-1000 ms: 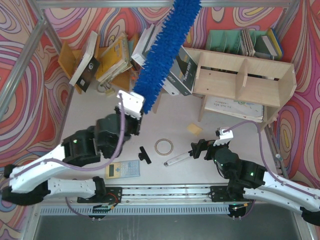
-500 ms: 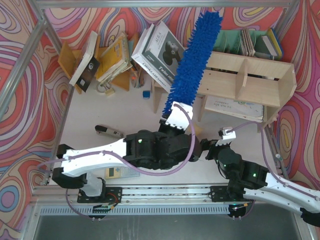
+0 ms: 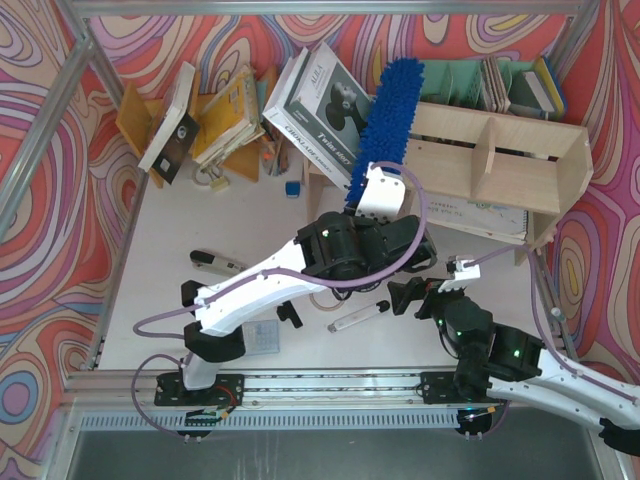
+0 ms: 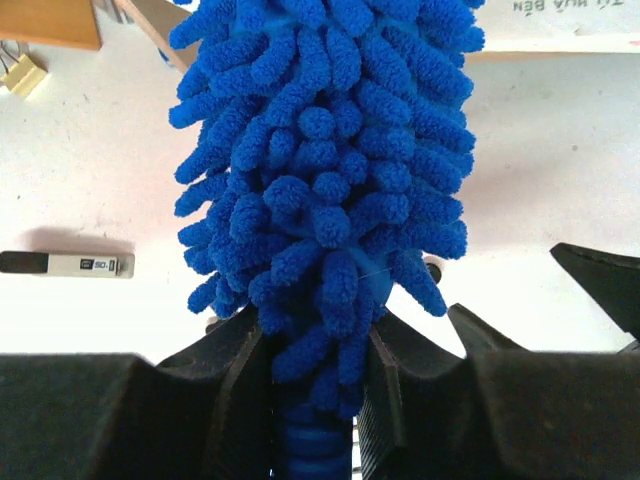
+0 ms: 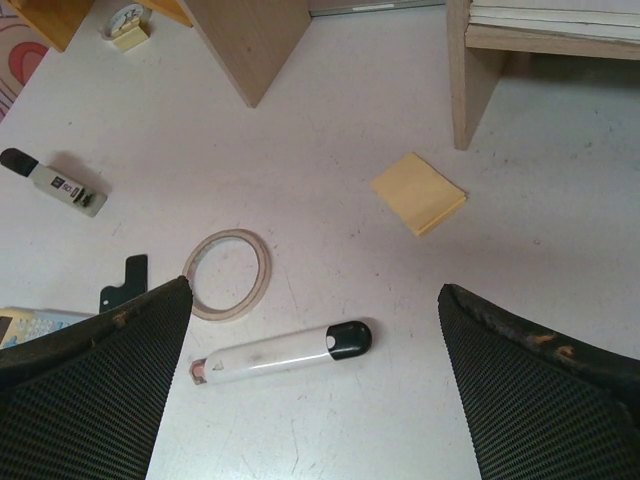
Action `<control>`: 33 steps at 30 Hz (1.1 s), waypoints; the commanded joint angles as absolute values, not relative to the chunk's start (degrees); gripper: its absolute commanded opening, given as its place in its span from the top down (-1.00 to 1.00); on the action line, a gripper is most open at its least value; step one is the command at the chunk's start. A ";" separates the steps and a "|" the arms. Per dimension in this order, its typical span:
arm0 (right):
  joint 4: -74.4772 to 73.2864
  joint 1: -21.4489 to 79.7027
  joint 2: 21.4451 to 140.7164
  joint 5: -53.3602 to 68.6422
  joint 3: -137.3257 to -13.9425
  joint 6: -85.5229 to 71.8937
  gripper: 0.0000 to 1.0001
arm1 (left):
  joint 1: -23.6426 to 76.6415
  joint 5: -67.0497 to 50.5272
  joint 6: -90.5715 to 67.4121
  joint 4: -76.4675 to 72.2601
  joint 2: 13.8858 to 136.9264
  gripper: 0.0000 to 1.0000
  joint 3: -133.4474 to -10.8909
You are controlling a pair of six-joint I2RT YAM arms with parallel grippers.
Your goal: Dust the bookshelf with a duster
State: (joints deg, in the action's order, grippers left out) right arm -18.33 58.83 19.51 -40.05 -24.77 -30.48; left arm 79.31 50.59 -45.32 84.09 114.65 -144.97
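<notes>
The fluffy blue duster (image 3: 392,108) stands up from my left gripper (image 3: 375,197) and its head lies against the left end of the plywood bookshelf (image 3: 500,160), by the top tier. In the left wrist view the duster (image 4: 325,180) fills the middle and its ribbed blue handle (image 4: 310,440) sits between my black fingers (image 4: 385,395), which are shut on it. My right gripper (image 3: 405,298) hangs open and empty over the table, with a white-and-black marker pen (image 5: 285,352) lying below it.
A tape ring (image 5: 228,274), a yellow sticky pad (image 5: 418,192) and a small grey device (image 5: 55,182) lie on the table. Leaning books (image 3: 320,105) and an orange rack (image 3: 170,120) stand at the back left. A teal organizer (image 3: 470,82) stands behind the bookshelf.
My left arm has swung right with the duster, bringing its head from the back centre down against the bookshelf's left end. The right arm has hardly moved.
</notes>
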 commanded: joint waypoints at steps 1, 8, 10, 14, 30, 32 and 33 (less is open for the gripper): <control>-18.91 58.80 18.64 -41.31 -24.56 -31.11 -0.97 | 77.59 47.95 -45.71 86.44 113.82 1.00 -146.87; -19.09 58.80 17.73 -41.31 -24.37 -31.10 -0.97 | 76.20 43.90 -44.38 85.71 115.07 1.00 -146.87; -19.07 58.80 17.37 -41.36 -24.30 -31.01 -0.97 | 75.98 42.72 -44.03 85.46 115.54 1.00 -146.87; -18.92 58.84 17.44 -41.24 -24.32 -30.98 -0.97 | 75.92 39.73 -42.34 83.37 116.33 1.00 -146.94; -18.98 58.80 17.49 -41.23 -24.26 -31.02 -0.97 | 80.67 43.74 -35.26 75.31 113.89 1.00 -147.35; -18.97 58.85 17.41 -41.24 -24.29 -31.05 -0.97 | 80.90 46.04 -35.44 75.26 112.64 1.00 -146.86; -18.98 58.80 17.40 -41.30 -24.33 -31.03 -0.97 | 80.97 46.74 -34.99 74.63 112.11 1.00 -146.23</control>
State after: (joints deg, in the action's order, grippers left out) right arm -18.39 58.83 17.98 -40.07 -24.73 -30.50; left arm 80.07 41.80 -37.82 78.26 116.03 -146.06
